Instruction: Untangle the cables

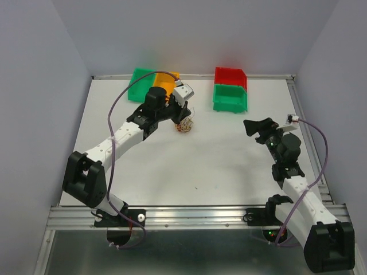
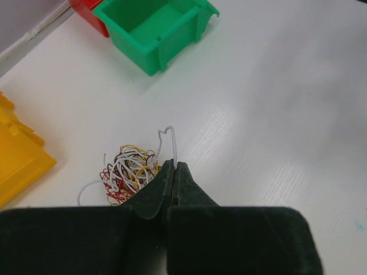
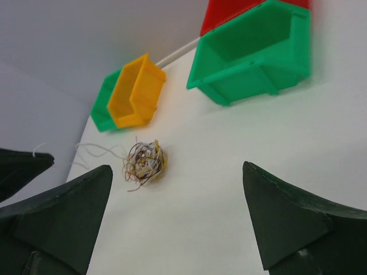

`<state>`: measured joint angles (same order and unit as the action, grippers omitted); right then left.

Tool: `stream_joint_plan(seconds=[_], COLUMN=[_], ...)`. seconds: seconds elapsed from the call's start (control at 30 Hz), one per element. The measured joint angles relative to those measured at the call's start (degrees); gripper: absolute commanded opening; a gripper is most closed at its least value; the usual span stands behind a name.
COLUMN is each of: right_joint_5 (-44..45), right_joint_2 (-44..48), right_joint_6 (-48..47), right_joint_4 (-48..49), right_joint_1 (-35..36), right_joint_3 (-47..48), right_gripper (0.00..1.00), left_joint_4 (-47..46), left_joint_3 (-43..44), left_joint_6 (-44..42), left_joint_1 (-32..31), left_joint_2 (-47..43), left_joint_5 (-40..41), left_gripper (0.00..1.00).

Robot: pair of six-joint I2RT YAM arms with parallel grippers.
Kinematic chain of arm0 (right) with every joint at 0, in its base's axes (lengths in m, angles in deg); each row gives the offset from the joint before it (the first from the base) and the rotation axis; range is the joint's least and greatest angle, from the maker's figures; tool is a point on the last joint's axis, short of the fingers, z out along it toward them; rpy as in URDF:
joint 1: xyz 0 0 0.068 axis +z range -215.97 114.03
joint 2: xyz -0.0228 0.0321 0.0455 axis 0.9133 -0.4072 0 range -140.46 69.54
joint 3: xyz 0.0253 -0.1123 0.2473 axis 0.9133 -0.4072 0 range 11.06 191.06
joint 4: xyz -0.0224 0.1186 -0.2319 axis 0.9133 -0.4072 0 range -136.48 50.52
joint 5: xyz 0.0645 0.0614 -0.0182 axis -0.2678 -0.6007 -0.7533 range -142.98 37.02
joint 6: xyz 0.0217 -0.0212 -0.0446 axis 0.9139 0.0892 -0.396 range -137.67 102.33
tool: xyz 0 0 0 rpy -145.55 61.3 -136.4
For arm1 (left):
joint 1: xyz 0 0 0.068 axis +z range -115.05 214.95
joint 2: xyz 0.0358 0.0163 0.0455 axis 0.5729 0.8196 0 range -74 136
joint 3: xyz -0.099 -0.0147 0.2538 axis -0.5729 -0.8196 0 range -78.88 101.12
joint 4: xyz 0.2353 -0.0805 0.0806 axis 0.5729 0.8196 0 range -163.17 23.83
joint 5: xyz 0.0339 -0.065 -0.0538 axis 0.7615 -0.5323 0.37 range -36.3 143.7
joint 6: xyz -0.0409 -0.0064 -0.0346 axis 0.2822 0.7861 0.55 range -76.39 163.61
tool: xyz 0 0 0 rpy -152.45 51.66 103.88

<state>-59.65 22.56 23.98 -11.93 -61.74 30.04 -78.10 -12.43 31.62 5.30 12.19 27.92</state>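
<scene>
The left gripper [image 2: 174,166] has two matt, near-black fingers [image 2: 152,197], wedge-shaped and tapering to thin tips, set on a broad black block behind them. Just behind the pincer sits a white housing [image 1: 183,93], then a round black wrist joint [image 1: 155,97], then white link shells [image 1: 123,133] ending in a black base block [image 1: 86,179]. A thick purple cord [image 1: 114,103] runs from behind the pincer back along the arm. The right gripper [image 1: 259,125] matches: black pointed fingers, white links [image 1: 304,197], its own purple cable [image 1: 325,150] ending in a white plug [image 1: 293,118] beside the pincer.
</scene>
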Motion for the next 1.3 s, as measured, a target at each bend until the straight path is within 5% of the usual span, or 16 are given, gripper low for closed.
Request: stream_joint_plan(seconds=[0.1, 0.33, 0.67, 0.93, 0.97, 1.07, 1.23, 1.3], right_joint_5=[-8.44, -23.26, -22.38, -17.27, -16.33, -14.69, -13.64, -13.44], right_joint_2=[-0.76, -10.01, -28.59, -43.21, -45.48, -50.14, -55.63, -55.78], right_joint_6=[-2.29, -3.54, -19.93, -27.30, -28.06, -29.42, -30.14, -29.86], right_joint_4=[-2.75, 7.04, 14.27, 19.54, 19.78, 20.48, 21.86, 23.30], right_joint_1=[-0.02, 0.57, 16.70, 20.02, 20.68, 22.36, 23.74, 23.89], right_joint_3=[2.21, 2.12, 6.93, 14.67, 15.93, 18.16, 20.20, 19.47], right_gripper=[0.98, 0.94, 0.90, 0.87, 0.84, 0.49, 0.19, 0.15], left_joint_4=[0.09, 0.79, 2.67, 3.89, 4.00, 4.31, 4.68, 5.18], left_joint_3=[-0.44, 0.98, 12.31, 12.33, 12.33, 12.33, 12.33, 12.59], left_joint_6=[-0.39, -0.42, -0.42, 0.59, 0.70, 0.92, 0.90, 0.57], left_joint_1=[-2.62, -5.62, -5.51, -5.62, -5.62, -5.64, -5.64, -5.64], left_joint_2=[-1.68, -3.91, -3.80, -3.87, -3.91, -4.33, -6.40, -7.52], left_joint_5=[-0.09, -1.51, -2.05, -2.71, -2.69, -2.64, -0.94, 1.27], left_gripper=[0.00, 0.00, 0.00, 0.00, 0.00, 0.00, 0.00, 0.00])
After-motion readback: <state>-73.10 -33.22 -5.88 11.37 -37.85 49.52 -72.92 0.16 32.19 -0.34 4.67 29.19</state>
